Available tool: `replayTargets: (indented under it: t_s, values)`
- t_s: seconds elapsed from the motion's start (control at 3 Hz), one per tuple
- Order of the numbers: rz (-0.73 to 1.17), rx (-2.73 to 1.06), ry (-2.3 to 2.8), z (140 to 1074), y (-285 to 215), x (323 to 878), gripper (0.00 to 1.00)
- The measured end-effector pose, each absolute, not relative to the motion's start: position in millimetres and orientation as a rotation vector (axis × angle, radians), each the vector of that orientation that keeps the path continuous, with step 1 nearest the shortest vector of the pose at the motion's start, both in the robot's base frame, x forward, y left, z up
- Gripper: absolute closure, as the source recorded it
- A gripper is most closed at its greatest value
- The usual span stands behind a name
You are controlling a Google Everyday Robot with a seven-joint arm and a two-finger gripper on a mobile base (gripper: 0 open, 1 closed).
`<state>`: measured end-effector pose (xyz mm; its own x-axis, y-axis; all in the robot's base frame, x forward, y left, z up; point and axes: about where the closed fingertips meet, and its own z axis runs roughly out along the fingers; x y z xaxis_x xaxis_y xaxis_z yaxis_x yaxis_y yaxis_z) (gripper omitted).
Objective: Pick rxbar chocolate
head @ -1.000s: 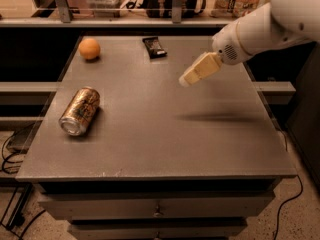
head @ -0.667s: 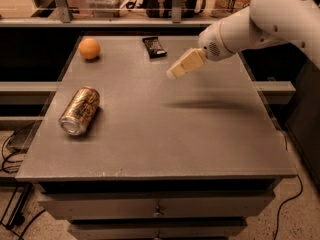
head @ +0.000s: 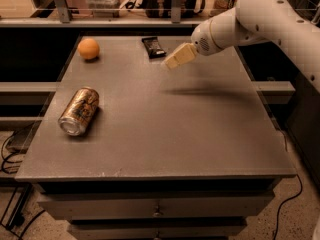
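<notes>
The rxbar chocolate is a small flat black wrapper bar lying at the far edge of the grey table, near the middle. My gripper hangs above the table just right of and in front of the bar, apart from it, with its pale fingers pointing down and left. It holds nothing. The white arm reaches in from the upper right.
A gold drink can lies on its side at the left of the table. A round orange fruit sits at the far left corner. Shelves with clutter stand behind the table; drawers are below its front edge.
My gripper has moved left and farther back across the table, coming close to the black bar. The bar, can and orange have not moved.
</notes>
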<state>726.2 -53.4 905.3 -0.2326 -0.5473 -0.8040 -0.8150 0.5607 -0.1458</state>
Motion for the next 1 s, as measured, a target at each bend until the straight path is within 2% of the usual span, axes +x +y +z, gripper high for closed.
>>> replayTargets:
  t_s: [0.33, 1.0]
  values:
    - [0.397, -1.057, 1.949, 895, -49, 732, 0.0]
    - [0.471, -0.954, 1.899, 882, -9, 776, 0.0]
